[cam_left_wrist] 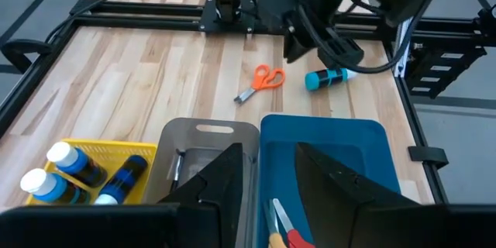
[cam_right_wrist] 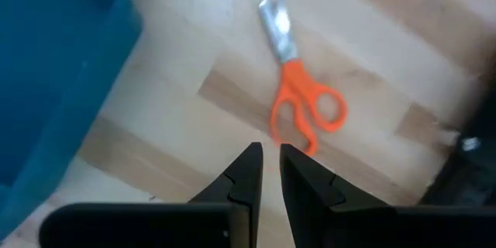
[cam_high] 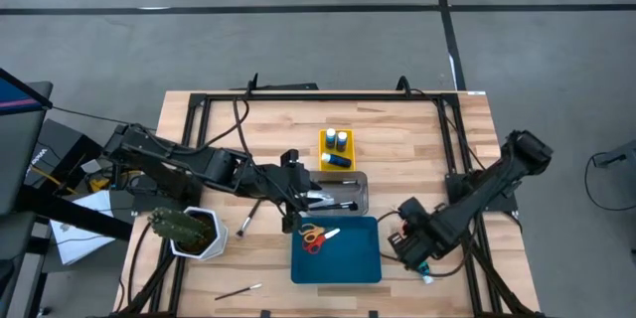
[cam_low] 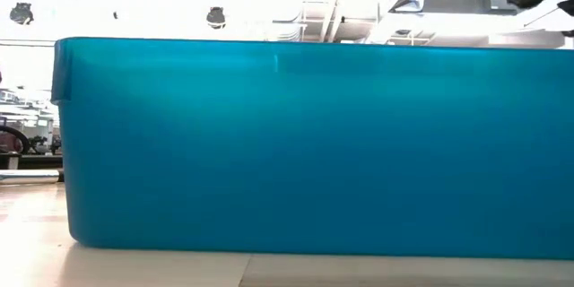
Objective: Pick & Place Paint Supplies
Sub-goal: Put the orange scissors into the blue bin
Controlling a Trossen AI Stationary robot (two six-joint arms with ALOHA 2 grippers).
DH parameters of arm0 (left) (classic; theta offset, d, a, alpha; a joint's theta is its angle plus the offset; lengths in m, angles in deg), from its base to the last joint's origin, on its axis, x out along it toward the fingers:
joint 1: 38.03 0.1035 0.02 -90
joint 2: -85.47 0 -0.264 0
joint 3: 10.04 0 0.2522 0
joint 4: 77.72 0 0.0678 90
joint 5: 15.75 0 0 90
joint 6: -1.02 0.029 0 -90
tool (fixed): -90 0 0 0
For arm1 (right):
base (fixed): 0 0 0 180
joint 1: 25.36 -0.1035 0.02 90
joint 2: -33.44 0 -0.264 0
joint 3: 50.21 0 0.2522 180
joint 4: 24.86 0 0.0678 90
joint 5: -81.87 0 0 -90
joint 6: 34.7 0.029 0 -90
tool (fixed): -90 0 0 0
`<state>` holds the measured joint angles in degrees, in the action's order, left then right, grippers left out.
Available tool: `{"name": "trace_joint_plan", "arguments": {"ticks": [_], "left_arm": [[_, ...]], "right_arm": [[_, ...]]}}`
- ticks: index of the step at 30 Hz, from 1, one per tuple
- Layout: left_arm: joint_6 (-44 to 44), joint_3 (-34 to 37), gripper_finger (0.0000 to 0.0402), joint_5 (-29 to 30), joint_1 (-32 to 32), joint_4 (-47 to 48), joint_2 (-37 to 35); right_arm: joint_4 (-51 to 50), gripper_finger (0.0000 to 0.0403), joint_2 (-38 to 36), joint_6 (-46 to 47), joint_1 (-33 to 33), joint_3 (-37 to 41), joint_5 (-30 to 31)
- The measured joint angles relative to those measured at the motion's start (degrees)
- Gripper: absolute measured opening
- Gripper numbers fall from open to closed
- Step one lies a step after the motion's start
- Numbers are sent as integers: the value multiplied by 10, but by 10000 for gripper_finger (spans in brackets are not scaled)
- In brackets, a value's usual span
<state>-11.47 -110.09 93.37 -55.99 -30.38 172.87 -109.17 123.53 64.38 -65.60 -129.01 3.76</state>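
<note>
Right gripper (cam_right_wrist: pixel 266 172) fingers nearly together, empty, above orange scissors (cam_right_wrist: pixel 298 97) hidden overhead. Left gripper (cam_left_wrist: pixel 267 178) fingers apart, empty, over grey tray (cam_left_wrist: pixel 325 136). Low view: tray wall only.

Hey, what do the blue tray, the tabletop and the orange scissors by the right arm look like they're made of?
Blue tray: likely plastic, smooth, slightly translucent walls with rounded corners. Tabletop: wood, pale planks with visible grain and seams. Orange scissors: apparently plastic handles, matte, with short silvery blades that look like metal.
</note>
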Motion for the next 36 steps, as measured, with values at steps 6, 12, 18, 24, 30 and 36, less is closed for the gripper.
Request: {"name": "trace_joint_plan", "arguments": {"ticks": [6,12,18,24,30,36], "left_arm": [[-3,0,112,0,0,0,0],[-19,0,112,0,0,-1,0],[-20,0,112,0,-1,-3,0],[-19,0,112,0,0,-7,0],[-18,0,112,1,0,-7,0],[-18,0,112,1,0,-7,0]], "right_arm": [[10,43,2,-5,25,3,0],[112,43,-36,-1,21,98,-17],[250,43,-78,15,9,195,-60],[243,43,-88,12,29,221,-56],[245,43,-56,-7,50,222,-54],[252,43,-26,-7,56,222,-55]]}}
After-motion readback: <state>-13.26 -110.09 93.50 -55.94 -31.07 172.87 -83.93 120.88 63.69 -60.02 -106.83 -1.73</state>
